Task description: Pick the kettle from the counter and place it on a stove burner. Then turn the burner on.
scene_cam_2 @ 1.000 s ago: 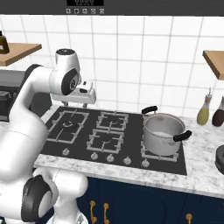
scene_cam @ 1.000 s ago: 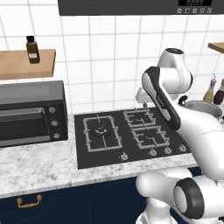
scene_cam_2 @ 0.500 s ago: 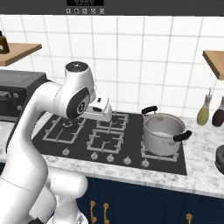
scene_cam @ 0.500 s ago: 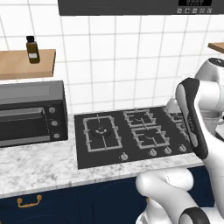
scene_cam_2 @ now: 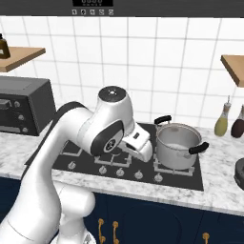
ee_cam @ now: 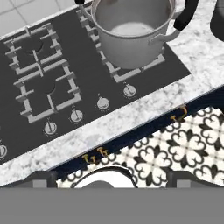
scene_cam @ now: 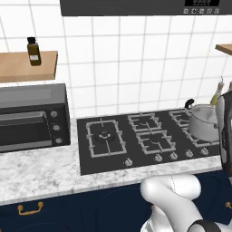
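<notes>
The kettle (scene_cam_2: 239, 172) is a dark round shape cut off by the right edge, standing on the marble counter (scene_cam_2: 219, 196) right of the stove. In the hand view, the kettle (ee_cam: 217, 19) is a dark sliver at the top right corner. My gripper (ee_cam: 113, 180) is open with nothing between its tips, hanging over the counter's front edge (ee_cam: 144, 114) in front of the stove knobs. My hand (scene_cam_2: 139, 144) sits just left of the steel pot, well left of the kettle. The big stove burner (scene_cam: 104, 136) lies bare at the stove's left end.
A shiny steel pot (scene_cam_2: 176, 145) with black handles stands on the right burner. A toaster oven (scene_cam: 29, 118) sits on the counter left of the stove. Two bottles (scene_cam_2: 221, 121) stand at the wall behind the kettle. Knobs (ee_cam: 103, 103) line the stove's front.
The arm has swung to the right across the stove, from over the left burners to just beside the steel pot. The kettle and pot have not moved.
</notes>
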